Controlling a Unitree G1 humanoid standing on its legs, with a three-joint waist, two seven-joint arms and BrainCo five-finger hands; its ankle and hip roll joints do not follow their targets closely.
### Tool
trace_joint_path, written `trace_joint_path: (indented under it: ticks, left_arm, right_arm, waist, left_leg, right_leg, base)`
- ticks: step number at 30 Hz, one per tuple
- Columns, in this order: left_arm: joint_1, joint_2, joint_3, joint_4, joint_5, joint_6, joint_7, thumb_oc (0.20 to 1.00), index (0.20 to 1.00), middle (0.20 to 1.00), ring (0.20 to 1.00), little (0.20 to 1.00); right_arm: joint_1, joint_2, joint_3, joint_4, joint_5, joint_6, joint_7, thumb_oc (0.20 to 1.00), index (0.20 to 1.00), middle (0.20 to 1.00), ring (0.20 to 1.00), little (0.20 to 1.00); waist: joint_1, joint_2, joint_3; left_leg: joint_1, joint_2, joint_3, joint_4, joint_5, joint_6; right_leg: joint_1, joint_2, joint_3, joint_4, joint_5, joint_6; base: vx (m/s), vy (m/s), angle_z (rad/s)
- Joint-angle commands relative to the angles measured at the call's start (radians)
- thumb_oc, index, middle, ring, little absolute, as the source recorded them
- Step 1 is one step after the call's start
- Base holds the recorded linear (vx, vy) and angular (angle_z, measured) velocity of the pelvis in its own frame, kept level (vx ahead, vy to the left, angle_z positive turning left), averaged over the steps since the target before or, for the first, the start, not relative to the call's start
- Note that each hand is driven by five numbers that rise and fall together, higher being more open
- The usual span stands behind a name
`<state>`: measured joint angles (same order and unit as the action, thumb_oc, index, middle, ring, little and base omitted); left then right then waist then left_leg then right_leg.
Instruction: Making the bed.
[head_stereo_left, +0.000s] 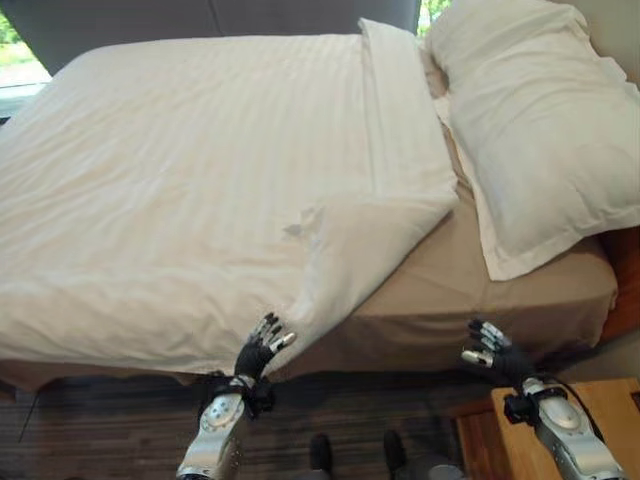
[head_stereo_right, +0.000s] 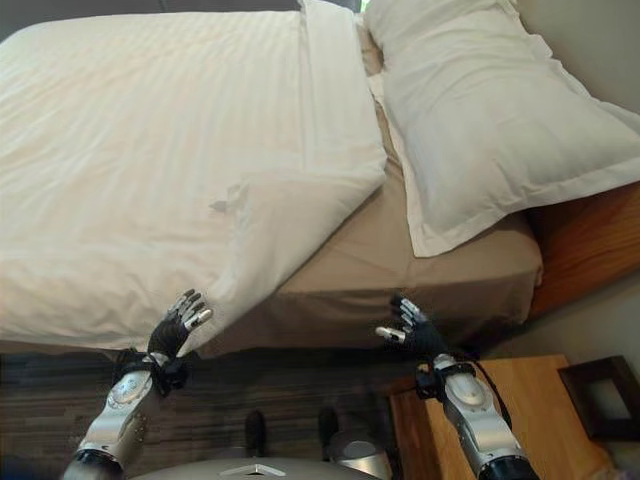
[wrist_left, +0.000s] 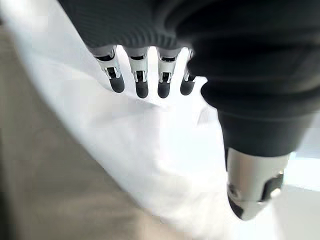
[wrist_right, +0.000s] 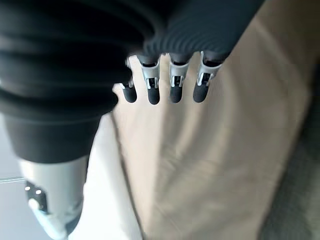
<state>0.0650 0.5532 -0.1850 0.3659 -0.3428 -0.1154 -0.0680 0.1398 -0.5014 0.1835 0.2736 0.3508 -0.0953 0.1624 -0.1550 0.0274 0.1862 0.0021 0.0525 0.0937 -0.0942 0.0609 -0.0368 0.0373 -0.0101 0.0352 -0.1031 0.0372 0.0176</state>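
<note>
A white striped duvet (head_stereo_left: 200, 170) covers most of the bed, its near corner folded back and hanging over the front edge. Beige fitted sheet (head_stereo_left: 470, 280) lies bare at the head end. A large white pillow (head_stereo_left: 540, 120) rests at the right. My left hand (head_stereo_left: 262, 348) is open just below the hanging duvet corner, fingers (wrist_left: 142, 82) straight and near the white cloth, holding nothing. My right hand (head_stereo_right: 410, 330) is open in front of the mattress side, fingers (wrist_right: 175, 85) straight over the beige sheet, empty.
A wooden nightstand (head_stereo_right: 500, 410) stands at the lower right beside the bed. A wooden bed frame (head_stereo_right: 590, 240) shows under the pillow end. Dark striped floor (head_stereo_left: 100, 420) runs along the bed's front. A dark square object (head_stereo_right: 600, 395) sits right of the nightstand.
</note>
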Motion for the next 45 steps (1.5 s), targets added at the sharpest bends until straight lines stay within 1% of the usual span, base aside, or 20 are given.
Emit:
trace_joint_path:
  ticks: [1, 2, 3, 4, 6, 9, 11, 13, 15, 16, 19, 21, 24, 26, 29, 31, 34, 36, 40, 45]
  left_arm:
    - [-0.114, 0.142, -0.006, -0.037, 0.149, 0.033, -0.115, 1.000, 1.000, 1.000, 1.000, 1.000]
    - [-0.137, 0.173, -0.017, -0.061, 0.155, 0.036, -0.135, 1.000, 1.000, 1.000, 1.000, 1.000]
    - [-0.137, 0.174, -0.017, -0.062, 0.154, 0.036, -0.135, 1.000, 1.000, 1.000, 1.000, 1.000]
    - [-0.172, 0.213, -0.045, -0.084, 0.098, 0.042, -0.172, 1.000, 1.000, 1.000, 1.000, 1.000]
    - [-0.203, 0.205, -0.071, -0.087, 0.127, 0.046, -0.170, 1.000, 1.000, 1.000, 1.000, 1.000]
    - [-0.275, 0.153, -0.125, -0.109, 0.127, 0.064, -0.156, 1.000, 1.000, 1.000, 1.000, 1.000]
    - [-0.406, 0.158, -0.195, -0.203, 0.130, 0.085, -0.176, 1.000, 1.000, 1.000, 1.000, 1.000]
    - [-0.438, 0.165, -0.208, -0.230, 0.108, 0.086, -0.175, 1.000, 1.000, 1.000, 1.000, 1.000]
    - [-0.506, 0.170, -0.194, -0.267, 0.123, 0.069, -0.131, 1.000, 1.000, 1.000, 1.000, 1.000]
    - [-0.540, 0.165, -0.161, -0.257, 0.153, 0.052, -0.078, 1.000, 1.000, 1.000, 1.000, 1.000]
    - [-0.620, 0.149, -0.113, -0.124, 0.170, 0.035, 0.036, 1.000, 1.000, 1.000, 1.000, 1.000]
    - [-0.741, 0.130, -0.110, 0.080, 0.165, 0.036, 0.121, 1.000, 1.000, 1.000, 1.000, 1.000]
    - [-0.793, 0.129, -0.113, 0.141, 0.178, 0.035, 0.151, 1.000, 1.000, 1.000, 1.000, 1.000]
    - [-0.899, 0.144, -0.131, 0.287, 0.189, 0.042, 0.201, 1.000, 1.000, 1.000, 1.000, 1.000]
    - [-0.965, 0.165, -0.154, 0.415, 0.170, 0.049, 0.193, 1.000, 1.000, 1.000, 1.000, 1.000]
    - [-1.012, 0.211, -0.207, 0.474, 0.187, 0.048, 0.149, 1.000, 1.000, 1.000, 1.000, 1.000]
    - [-1.074, 0.237, -0.236, 0.570, 0.171, 0.037, 0.126, 1.000, 1.000, 1.000, 1.000, 1.000]
    - [-1.093, 0.241, -0.235, 0.600, 0.165, 0.035, 0.131, 1.000, 1.000, 1.000, 1.000, 1.000]
    - [-1.179, 0.250, -0.203, 0.731, 0.085, 0.024, 0.169, 1.000, 1.000, 1.000, 1.000, 1.000]
    - [-1.208, 0.262, -0.253, 0.796, 0.157, 0.030, 0.143, 1.000, 1.000, 1.000, 1.000, 1.000]
  right_arm:
    - [-0.080, -0.005, 0.025, -0.045, -0.033, -0.006, 0.035, 1.000, 1.000, 1.000, 1.000, 1.000]
    - [-0.083, 0.000, 0.036, -0.042, -0.052, -0.003, 0.043, 1.000, 1.000, 1.000, 1.000, 1.000]
    - [-0.083, 0.001, 0.036, -0.041, -0.053, -0.003, 0.043, 1.000, 1.000, 1.000, 1.000, 1.000]
    - [-0.069, 0.000, 0.044, -0.054, -0.069, 0.005, 0.053, 1.000, 1.000, 1.000, 1.000, 1.000]
    - [-0.059, 0.002, 0.047, -0.052, -0.084, 0.008, 0.058, 1.000, 1.000, 1.000, 1.000, 1.000]
    - [-0.045, 0.007, 0.036, -0.050, -0.082, 0.022, 0.058, 1.000, 1.000, 1.000, 1.000, 1.000]
    - [-0.048, 0.010, 0.025, -0.031, -0.066, 0.038, 0.057, 1.000, 1.000, 1.000, 1.000, 1.000]
    - [-0.044, 0.006, 0.024, -0.028, -0.069, 0.039, 0.059, 1.000, 1.000, 1.000, 1.000, 1.000]
    - [-0.025, 0.003, 0.014, -0.031, -0.069, 0.043, 0.065, 1.000, 1.000, 1.000, 1.000, 1.000]
    - [-0.023, 0.004, 0.017, -0.023, -0.068, 0.042, 0.063, 1.000, 1.000, 1.000, 1.000, 1.000]
    - [-0.013, 0.007, 0.021, -0.024, -0.059, 0.040, 0.063, 1.000, 1.000, 1.000, 1.000, 1.000]
    - [-0.003, -0.006, 0.044, -0.035, -0.050, 0.041, 0.078, 1.000, 1.000, 1.000, 1.000, 1.000]
    - [-0.003, -0.014, 0.053, -0.038, -0.054, 0.040, 0.084, 1.000, 1.000, 1.000, 1.000, 1.000]
    - [-0.026, -0.020, 0.074, -0.028, -0.032, 0.038, 0.074, 1.000, 1.000, 1.000, 1.000, 1.000]
    - [-0.037, -0.014, 0.097, -0.011, -0.010, 0.033, 0.071, 1.000, 1.000, 1.000, 1.000, 1.000]
    - [-0.041, -0.018, 0.117, -0.006, -0.007, 0.031, 0.082, 1.000, 1.000, 1.000, 1.000, 1.000]
    - [-0.062, -0.022, 0.133, 0.016, -0.005, 0.020, 0.080, 1.000, 1.000, 1.000, 1.000, 1.000]
    - [-0.066, -0.023, 0.137, 0.016, -0.001, 0.018, 0.077, 1.000, 1.000, 1.000, 1.000, 1.000]
    - [-0.084, -0.032, 0.152, 0.029, 0.036, 0.002, 0.056, 1.000, 1.000, 1.000, 1.000, 1.000]
    - [-0.104, -0.050, 0.159, 0.040, 0.048, -0.005, 0.040, 1.000, 1.000, 1.000, 1.000, 1.000]
  waist:
    - [-0.004, 0.003, -0.040]
    - [-0.010, 0.008, -0.044]
    - [-0.009, 0.007, -0.043]
    - [-0.025, 0.014, -0.046]
    - [-0.036, 0.018, -0.049]
    - [-0.054, 0.022, -0.050]
    - [-0.064, 0.026, -0.045]
    - [-0.065, 0.026, -0.046]
    - [-0.063, 0.024, -0.047]
    - [-0.060, 0.022, -0.047]
    - [-0.067, 0.025, -0.039]
    - [-0.084, 0.029, -0.032]
    - [-0.087, 0.031, -0.027]
    - [-0.091, 0.033, -0.015]
    - [-0.095, 0.033, -0.007]
    - [-0.099, 0.035, 0.005]
    - [-0.112, 0.037, 0.024]
    - [-0.116, 0.038, 0.032]
    - [-0.142, 0.040, 0.088]
    - [-0.170, 0.053, 0.136]
  left_leg:
    - [0.036, 0.014, 0.028, 0.007, -0.022, -0.027]
    - [0.043, 0.011, 0.035, 0.007, -0.025, -0.026]
    - [0.044, 0.011, 0.036, 0.007, -0.026, -0.026]
    - [0.056, 0.004, 0.048, 0.007, -0.033, -0.022]
    - [0.063, -0.002, 0.050, 0.007, -0.038, -0.019]
    - [0.067, -0.010, 0.054, 0.007, -0.043, -0.014]
    - [0.062, -0.012, 0.056, 0.007, -0.042, -0.010]
    - [0.062, -0.013, 0.056, 0.007, -0.043, -0.009]
    - [0.060, -0.015, 0.054, 0.007, -0.043, -0.010]
    - [0.058, -0.014, 0.052, 0.007, -0.042, -0.010]
    - [0.050, -0.014, 0.060, 0.007, -0.038, -0.012]
    - [0.036, -0.010, 0.071, 0.007, -0.032, -0.016]
    - [0.029, -0.010, 0.072, 0.007, -0.029, -0.017]
    - [-0.001, -0.006, 0.077, 0.007, -0.021, -0.020]
    - [-0.021, 0.000, 0.088, 0.007, -0.012, -0.024]
    - [-0.030, 0.003, 0.096, 0.007, -0.009, -0.027]
    - [-0.055, 0.005, 0.106, 0.007, -0.001, -0.032]
    - [-0.065, 0.006, 0.110, 0.007, 0.001, -0.033]
    - [-0.126, 0.010, 0.136, 0.007, 0.018, -0.038]
    - [-0.173, 0.005, 0.157, 0.007, 0.028, -0.044]
  right_leg:
    - [-0.056, -0.070, 0.009, 0.082, -0.008, 0.100]
    - [-0.054, -0.072, 0.013, 0.079, -0.008, 0.102]
    - [-0.053, -0.072, 0.014, 0.079, -0.008, 0.102]
    - [-0.046, -0.076, 0.026, 0.073, -0.004, 0.107]
    - [-0.041, -0.079, 0.031, 0.070, -0.003, 0.110]
    - [-0.041, -0.083, 0.040, 0.072, -0.002, 0.113]
    - [-0.048, -0.085, 0.047, 0.075, 0.000, 0.115]
    - [-0.050, -0.085, 0.047, 0.074, 0.001, 0.115]
    - [-0.049, -0.088, 0.047, 0.067, 0.003, 0.115]
    - [-0.048, -0.089, 0.046, 0.064, 0.004, 0.115]
    - [-0.060, -0.088, 0.049, 0.062, 0.006, 0.115]
    - [-0.077, -0.086, 0.054, 0.063, 0.011, 0.116]
    - [-0.084, -0.086, 0.053, 0.062, 0.014, 0.117]
    - [-0.115, -0.083, 0.052, 0.060, 0.019, 0.117]
    - [-0.140, -0.077, 0.058, 0.062, 0.028, 0.117]
    - [-0.153, -0.075, 0.065, 0.062, 0.033, 0.118]
    - [-0.188, -0.074, 0.072, 0.068, 0.035, 0.118]
    - [-0.204, -0.072, 0.077, 0.072, 0.037, 0.118]
    - [-0.297, -0.061, 0.106, 0.104, 0.052, 0.117]
    - [-0.356, -0.058, 0.134, 0.115, 0.062, 0.120]
  base:
    - [0.00, 0.100, -0.26]
    - [0.02, 0.061, -0.31]
    - [0.04, 0.061, -0.21]
    - [0.04, 0.050, -0.02]
    - [0.03, 0.042, -0.03]
    - [0.01, 0.026, -0.09]
    - [-0.01, 0.008, -0.20]
    - [0.01, -0.013, -0.11]
    - [0.01, -0.023, 0.00]
    - [0.01, -0.033, -0.02]
    - [0.00, -0.015, -0.02]
    - [-0.01, 0.000, -0.05]
    - [-0.02, -0.009, -0.05]
    - [-0.07, -0.036, -0.11]
    - [-0.03, -0.025, -0.05]
    - [-0.02, -0.023, -0.07]
    - [-0.05, -0.013, -0.03]
    - [-0.06, 0.004, -0.09]
    - [-0.09, 0.004, -0.24]
    - [-0.03, 0.012, -0.21]
